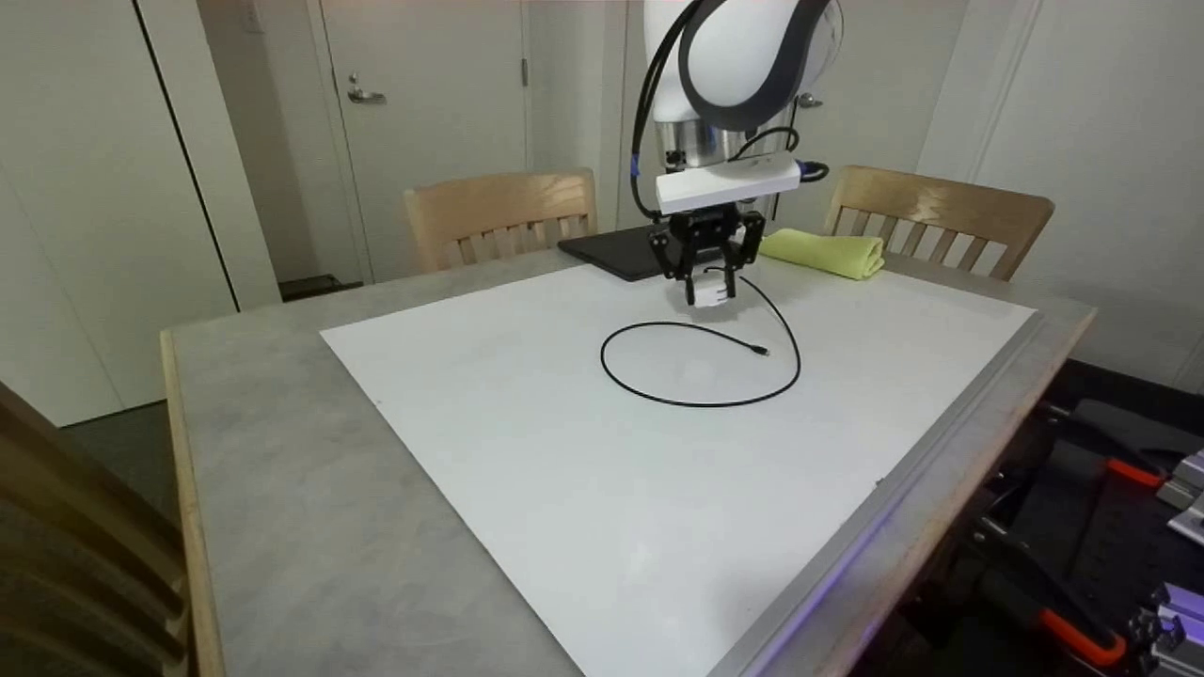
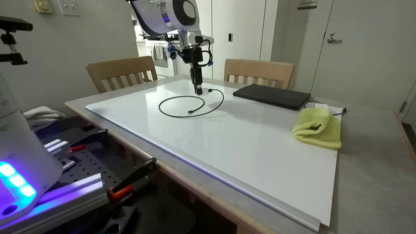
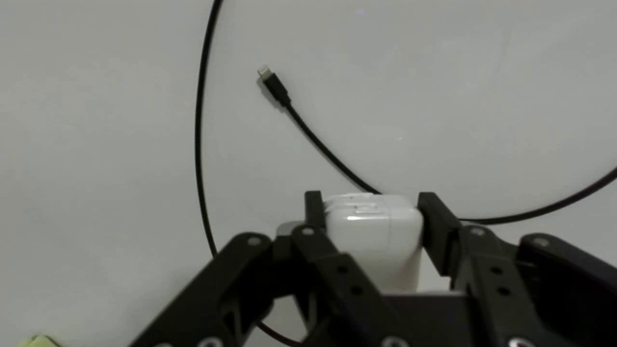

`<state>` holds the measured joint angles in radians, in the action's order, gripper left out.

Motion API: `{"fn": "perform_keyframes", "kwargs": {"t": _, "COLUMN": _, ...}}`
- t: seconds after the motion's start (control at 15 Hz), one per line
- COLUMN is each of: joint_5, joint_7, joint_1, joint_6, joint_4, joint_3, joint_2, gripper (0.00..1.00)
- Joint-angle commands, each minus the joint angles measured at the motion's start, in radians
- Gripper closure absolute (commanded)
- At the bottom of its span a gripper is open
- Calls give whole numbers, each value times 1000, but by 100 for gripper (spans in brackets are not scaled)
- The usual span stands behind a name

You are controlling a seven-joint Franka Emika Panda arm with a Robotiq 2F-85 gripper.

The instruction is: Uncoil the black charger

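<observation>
The black charger [image 1: 701, 405] is a long, thin cord [image 3: 198, 130] with a chunky white block [image 3: 373, 236] on one end and a small black plug [image 3: 277, 89] with a shiny tip [image 3: 264, 72] on the other. The fingers [image 3: 315, 209] pinch the block by its sides. The cord curls in one big loose loop on the white surface [image 1: 527, 376], and the plug lies inside that loop. The block seems a bit off the surface, but it is hard to see.
</observation>
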<state>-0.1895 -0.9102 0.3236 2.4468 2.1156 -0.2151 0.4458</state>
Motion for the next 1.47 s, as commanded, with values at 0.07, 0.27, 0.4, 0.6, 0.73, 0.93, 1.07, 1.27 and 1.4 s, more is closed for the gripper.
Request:
{"fn": "perform_keyframes", "kwargs": {"t": 0.07, "joint_5": -22, "joint_7": -14, "joint_1": -41, "joint_6": -3, "joint_4": -2, "joint_3": 43, "joint_2": 1, "gripper": 49}}
{"fn": "perform_keyframes", "kwargs": {"t": 0.27, "joint_5": -41, "joint_7": -47, "joint_1": -26, "joint_6": -16, "joint_4": -1, "joint_3": 32, "joint_2": 6, "gripper": 74}}
{"fn": "perform_keyframes", "kwargs": {"t": 0.4, "joint_5": -89, "joint_7": -138, "joint_1": -10, "joint_6": -54, "joint_4": -5, "joint_3": 2, "joint_2": 14, "gripper": 74}}
{"fn": "perform_keyframes", "kwargs": {"t": 0.6, "joint_5": -183, "joint_7": -310, "joint_1": -5, "joint_6": -112, "joint_4": 4, "joint_3": -29, "joint_2": 5, "gripper": 74}}
{"fn": "perform_keyframes", "kwargs": {"t": 0.73, "joint_5": -210, "joint_7": -426, "joint_1": -22, "joint_6": -149, "joint_4": 14, "joint_3": -36, "joint_2": -3, "gripper": 74}}
{"fn": "perform_keyframes", "kwargs": {"t": 0.93, "joint_5": -197, "joint_7": -559, "joint_1": -64, "joint_6": -199, "joint_4": 19, "joint_3": -34, "joint_2": -3, "gripper": 74}}
{"fn": "perform_keyframes", "kwargs": {"t": 1.07, "joint_5": -215, "joint_7": -523, "joint_1": -84, "joint_6": -177, "joint_4": 7, "joint_3": 1, "joint_2": 6, "gripper": 49}}
{"fn": "perform_keyframes", "kwargs": {"t": 1.27, "joint_5": -213, "joint_7": -521, "joint_1": -90, "joint_6": -175, "joint_4": 6, "joint_3": 14, "joint_2": 6, "gripper": 74}}
{"fn": "perform_keyframes", "kwargs": {"t": 1.4, "joint_5": -200, "joint_7": -620, "joint_1": -71, "joint_6": -275, "joint_4": -32, "joint_3": 5, "joint_2": 35, "gripper": 74}}
